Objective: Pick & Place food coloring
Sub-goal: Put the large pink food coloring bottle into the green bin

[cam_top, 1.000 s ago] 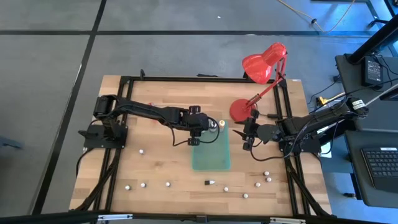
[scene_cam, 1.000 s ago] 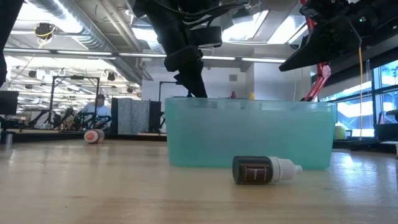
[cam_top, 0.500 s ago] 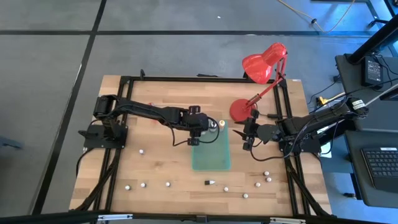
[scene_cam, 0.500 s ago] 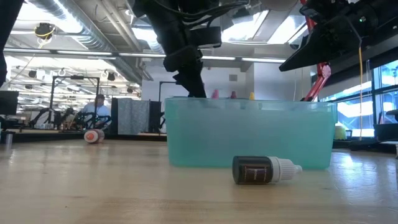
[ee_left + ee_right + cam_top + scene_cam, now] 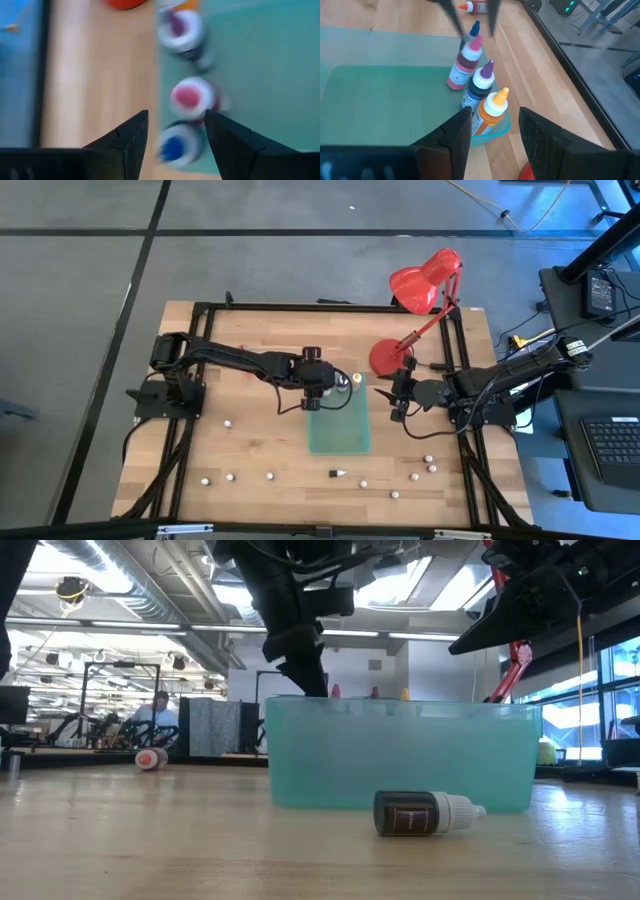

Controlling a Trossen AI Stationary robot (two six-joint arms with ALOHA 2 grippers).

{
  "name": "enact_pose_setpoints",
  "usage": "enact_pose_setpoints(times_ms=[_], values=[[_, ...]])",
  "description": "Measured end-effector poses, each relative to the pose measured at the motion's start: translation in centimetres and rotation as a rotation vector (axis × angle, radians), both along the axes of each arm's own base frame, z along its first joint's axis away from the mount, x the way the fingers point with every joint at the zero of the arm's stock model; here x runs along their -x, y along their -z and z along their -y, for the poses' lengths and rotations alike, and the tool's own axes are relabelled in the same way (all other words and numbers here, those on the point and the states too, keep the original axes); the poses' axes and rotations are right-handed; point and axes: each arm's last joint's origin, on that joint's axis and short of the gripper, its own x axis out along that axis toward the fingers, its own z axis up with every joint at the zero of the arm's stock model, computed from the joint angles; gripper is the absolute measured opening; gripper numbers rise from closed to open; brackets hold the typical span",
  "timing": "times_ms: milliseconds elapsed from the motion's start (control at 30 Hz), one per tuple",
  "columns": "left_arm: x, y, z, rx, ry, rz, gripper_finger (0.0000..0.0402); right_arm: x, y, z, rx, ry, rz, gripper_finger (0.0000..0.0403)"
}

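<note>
Bottles [image 5: 187, 97] directly beneath left claw [image 5: 175, 132]

Both arms are matte black, chunky jointed segments, black cables looping off them, tapered dark fingers [image 5: 125, 145] up front.

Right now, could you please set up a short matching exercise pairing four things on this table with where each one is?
Things:
1. orange-capped bottle
2. dark bottle
3. red lamp
4. left gripper

Places:
A. lying on its side on the wood, in front of the bin
B. above the bottles at the bin's far corner
C. standing in the green bin
D. toward the table's back, right of centre

Pairs: 1-C, 2-A, 3-D, 4-B
</note>
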Motion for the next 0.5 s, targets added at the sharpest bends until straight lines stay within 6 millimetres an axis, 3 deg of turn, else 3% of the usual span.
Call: enact_pose_setpoints(times_ms=[133, 233, 500], values=[[-0.2, -1.6, -0.2, -0.112, -0.066, 0.004, 0.0192, 0.0, 0.0, 0.0, 0.000, 0.000, 0.000, 0.0165], [-0.7, -2.8, 0.2, -0.095, -0.053, 0.044, 0.0192, 0.0, 0.0, 0.0, 0.000, 0.000, 0.000, 0.0165], [-1.1, -3.1, 2.8, 0.252, 0.296, 0.033, 0.0192, 0.1, 0.2, 0.0, 0.003, 0.002, -0.024, 0.0165]])
